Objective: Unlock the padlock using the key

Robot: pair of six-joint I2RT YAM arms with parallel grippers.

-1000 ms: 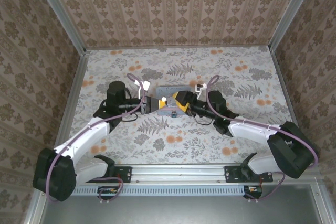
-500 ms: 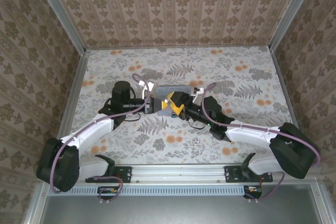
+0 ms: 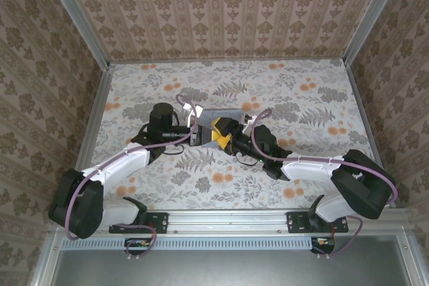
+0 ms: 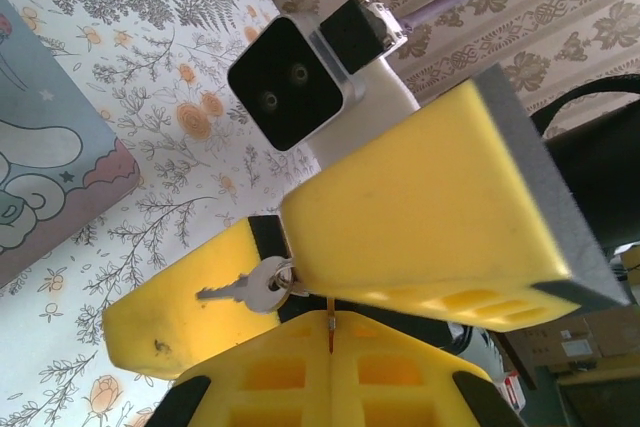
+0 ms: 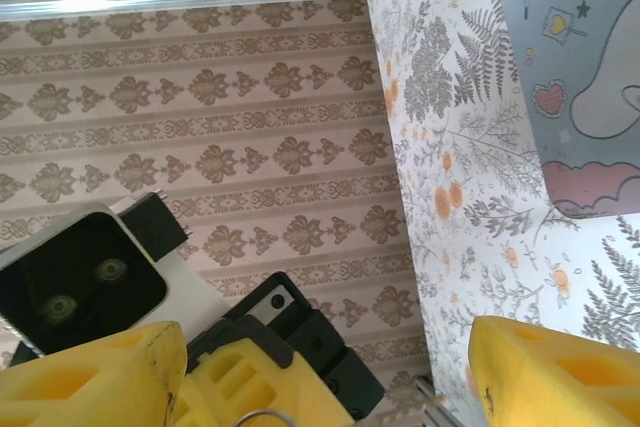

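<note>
My left gripper (image 4: 330,325) is shut, its yellow fingertips pinching a thin bit of the key ring (image 4: 285,273). A small silver key (image 4: 240,290) hangs from that ring. My right gripper (image 5: 320,392) is open, its fingers (image 4: 430,217) standing on both sides of the key without touching it. In the top view the left gripper (image 3: 198,133) and right gripper (image 3: 218,132) meet tip to tip at the table's middle. The ring's loop (image 5: 262,417) shows at the bottom edge of the right wrist view. The padlock is out of view.
A pale blue cartoon-printed tin (image 3: 224,112) lies flat on the floral table (image 3: 301,98) just behind the two grippers. Patterned walls close the table on three sides. The right wrist's camera housing (image 4: 290,82) sits close above the key.
The left gripper moved right with the key ring. The right gripper came left to meet it and opened wider around the key.
</note>
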